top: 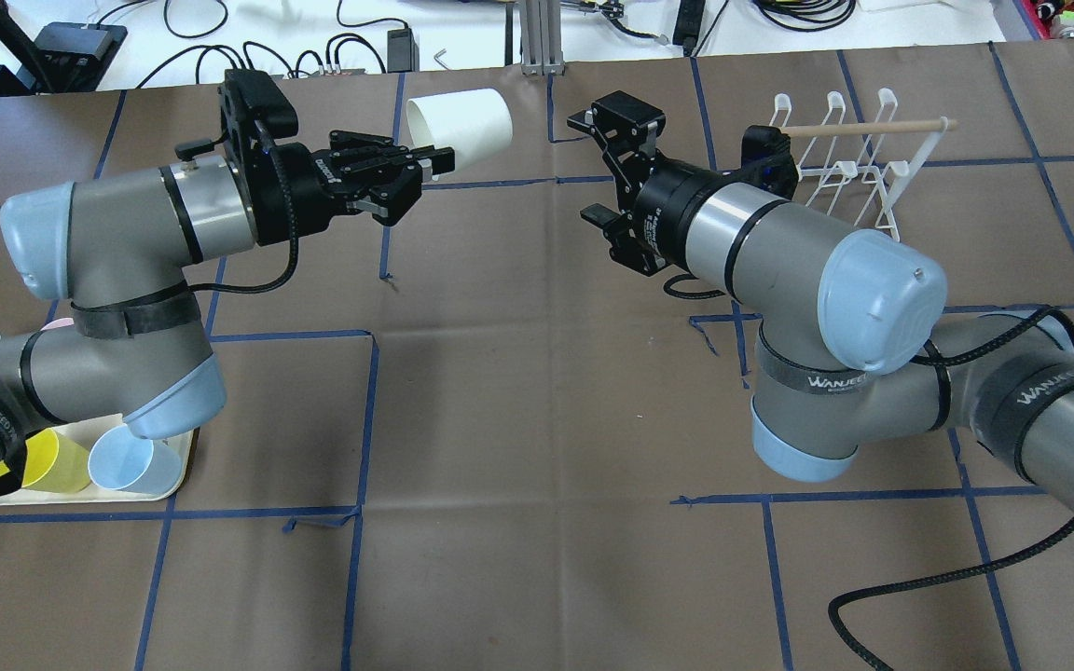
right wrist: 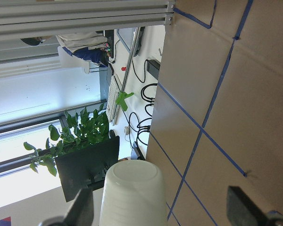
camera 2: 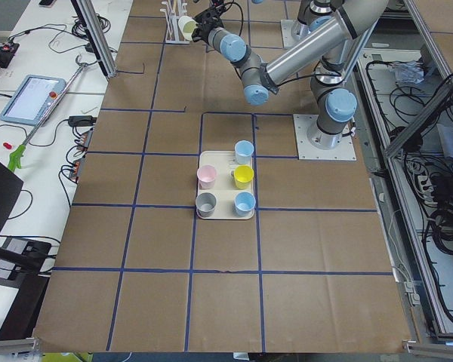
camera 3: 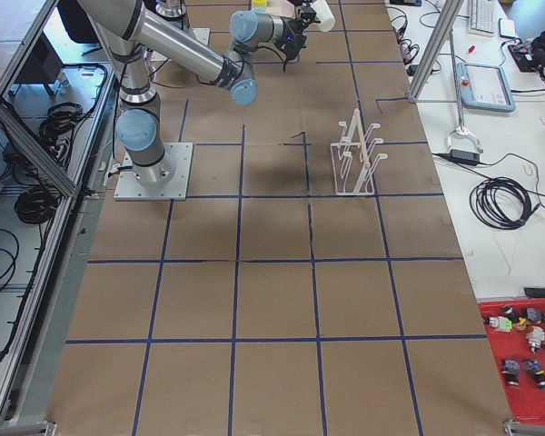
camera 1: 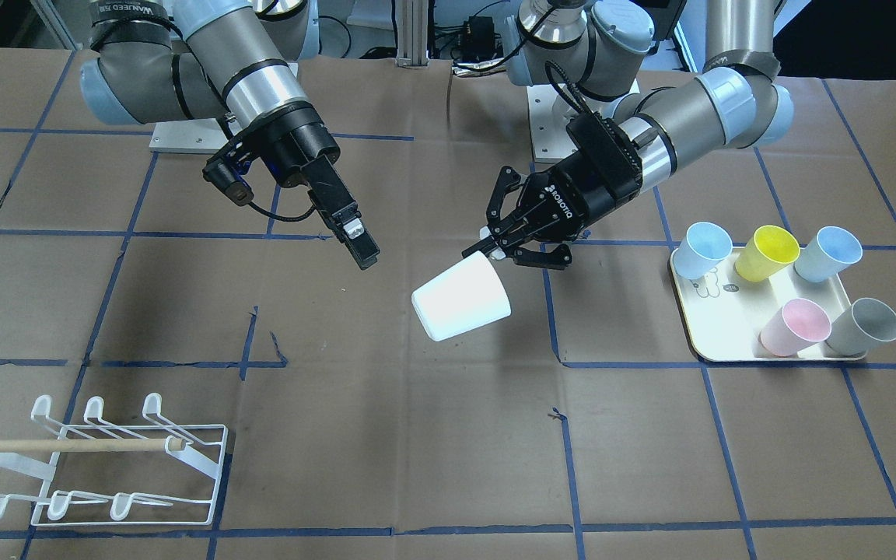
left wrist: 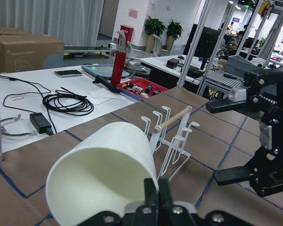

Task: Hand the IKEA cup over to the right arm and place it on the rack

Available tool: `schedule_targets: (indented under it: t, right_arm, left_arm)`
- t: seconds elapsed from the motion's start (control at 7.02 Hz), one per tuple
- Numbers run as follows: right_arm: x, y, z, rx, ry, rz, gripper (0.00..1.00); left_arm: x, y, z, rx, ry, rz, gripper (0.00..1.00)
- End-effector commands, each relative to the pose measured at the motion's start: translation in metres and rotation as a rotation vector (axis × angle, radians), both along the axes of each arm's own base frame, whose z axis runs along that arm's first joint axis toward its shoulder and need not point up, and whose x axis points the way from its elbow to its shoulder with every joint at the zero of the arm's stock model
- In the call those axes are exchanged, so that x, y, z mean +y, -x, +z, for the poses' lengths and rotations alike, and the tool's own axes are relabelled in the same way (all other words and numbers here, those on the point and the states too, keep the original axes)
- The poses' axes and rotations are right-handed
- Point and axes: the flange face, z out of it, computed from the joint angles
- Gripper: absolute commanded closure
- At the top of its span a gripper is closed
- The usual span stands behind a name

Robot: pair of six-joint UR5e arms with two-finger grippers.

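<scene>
Bright, even overhead light; sharp frames.
The white cup [camera 1: 460,297] blows out to near-featureless glare and throws a soft shadow on the bench [camera 1: 417,435]; windows [right wrist: 33,99] flare white in the right wrist view.

We've got the cup [camera 1: 461,299] up in the air over the middle of the table [camera 1: 417,451], pinched in the left gripper [camera 1: 487,246]. The right gripper [top: 593,170] sits just right of it, not touching. The rack [camera 1: 67,445] stands on the table far right. Over on the left, nearer than the rack, we see the tray [camera 1: 708,342] with five more cups [camera 1: 767,253] on it.
</scene>
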Motion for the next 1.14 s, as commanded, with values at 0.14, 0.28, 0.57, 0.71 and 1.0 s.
schedule_targets:
  t: [0.14, 0.28, 0.57, 0.71, 1.0]
  right_arm:
    - [0.002, -0.006, 0.000, 0.005, -0.010, -0.046, 0.00]
    - [-0.003, -0.011, 0.012, -0.011, 0.007, -0.052, 0.00]
    - [-0.009, -0.018, 0.019, -0.035, -0.020, -0.066, 0.00]
    - [-0.008, -0.020, 0.017, -0.033, -0.025, -0.063, 0.01]
    - [-0.006, -0.023, 0.010, -0.029, -0.040, -0.057, 0.01]
  left_arm:
    - [0.005, 0.006, -0.002, 0.002, 0.009, -0.018, 0.96]
    - [0.008, 0.012, -0.003, 0.003, 0.005, -0.031, 0.96]
    - [0.012, 0.022, -0.002, 0.003, 0.011, -0.051, 0.96]
    - [0.012, 0.022, -0.002, 0.003, 0.011, -0.052, 0.95]
    - [0.012, 0.022, -0.002, 0.003, 0.011, -0.051, 0.95]
